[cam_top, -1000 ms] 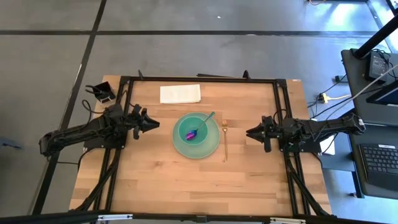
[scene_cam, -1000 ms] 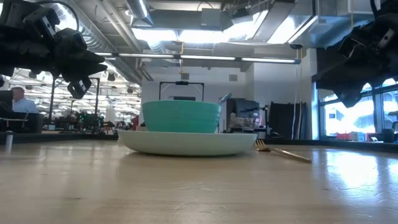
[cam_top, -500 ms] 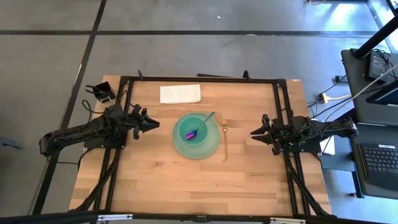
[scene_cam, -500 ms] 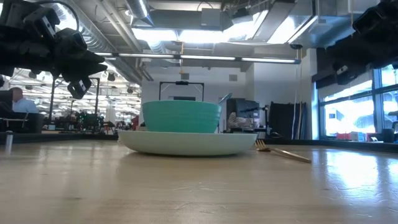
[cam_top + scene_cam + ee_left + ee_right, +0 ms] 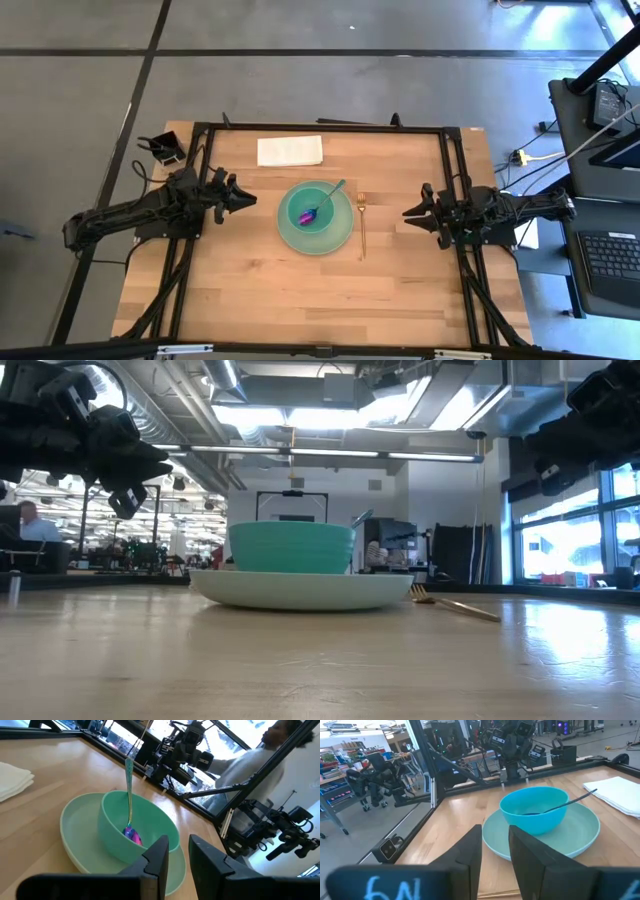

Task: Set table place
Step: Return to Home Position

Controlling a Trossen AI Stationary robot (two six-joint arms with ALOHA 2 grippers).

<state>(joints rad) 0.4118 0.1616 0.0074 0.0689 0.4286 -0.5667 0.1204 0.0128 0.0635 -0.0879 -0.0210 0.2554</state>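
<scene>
The pale green plate [image 5: 336,238] sat mid-desk [image 5: 260,285] with the teal bowl [image 5: 299,202] on it. The spoon [image 5: 322,200] rested in the bowl, its handle leaning over the far-right rim, and the gold fork [image 5: 362,228] lay just right of the plate. The left hand [image 5: 245,200] hung left of the plate and the right hand [image 5: 408,212] right of the fork, each empty, its fingers seemingly parted by a narrow gap; a white napkin [image 5: 290,150] lay near the far edge.
</scene>
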